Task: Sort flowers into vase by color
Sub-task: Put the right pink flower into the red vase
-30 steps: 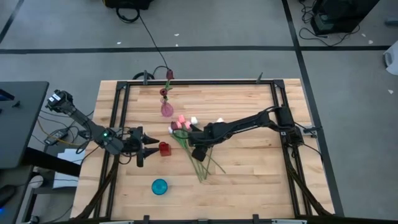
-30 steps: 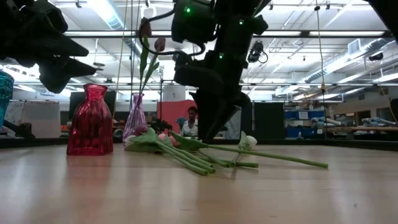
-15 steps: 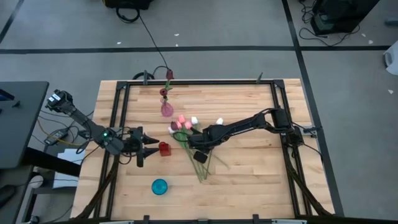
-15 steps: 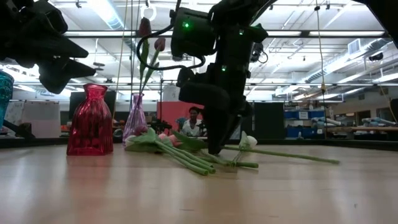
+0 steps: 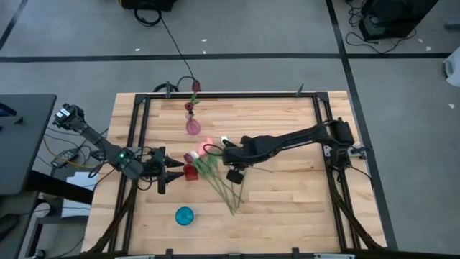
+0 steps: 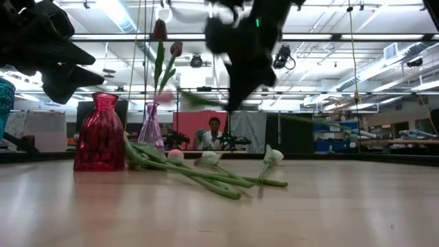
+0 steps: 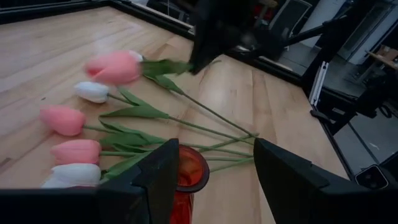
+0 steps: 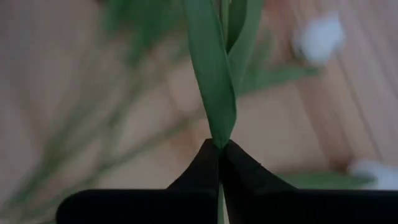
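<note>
My right gripper [image 5: 224, 155] hangs above the middle of the table, shut on a pink tulip [image 7: 112, 67] that it holds over the pile. The other flowers [image 5: 215, 176], pink and white heads on long green stems, lie flat on the table with some of their heads next to the red vase [image 5: 190, 171]. My left gripper [image 5: 172, 171] is open at the left. Its fingers are in the air just left of the red vase [image 7: 189, 171], and no touch shows. A pink vase [image 5: 192, 127] at the far side holds maroon tulips [image 6: 160, 31]. My right gripper pinches the pink tulip between its two fingertips on a green leaf and the stem [image 8: 217, 127], a short way behind the head. The fingers come from above, slanting down, across the stem. The tulip hangs roughly level above the pile, its head [image 5: 210, 147] toward the table's left.
A teal vase [image 5: 185, 215] stands near the front left. A black metal frame [image 5: 215, 94] runs around the tabletop. Bare wood lies to the right and front of the pile. People and equipment show in the room behind.
My right gripper has shut on the pink tulip and risen, lifting it off the pile. Some of the other flowers have slid toward the table's left, and their heads now lie by the red vase.
</note>
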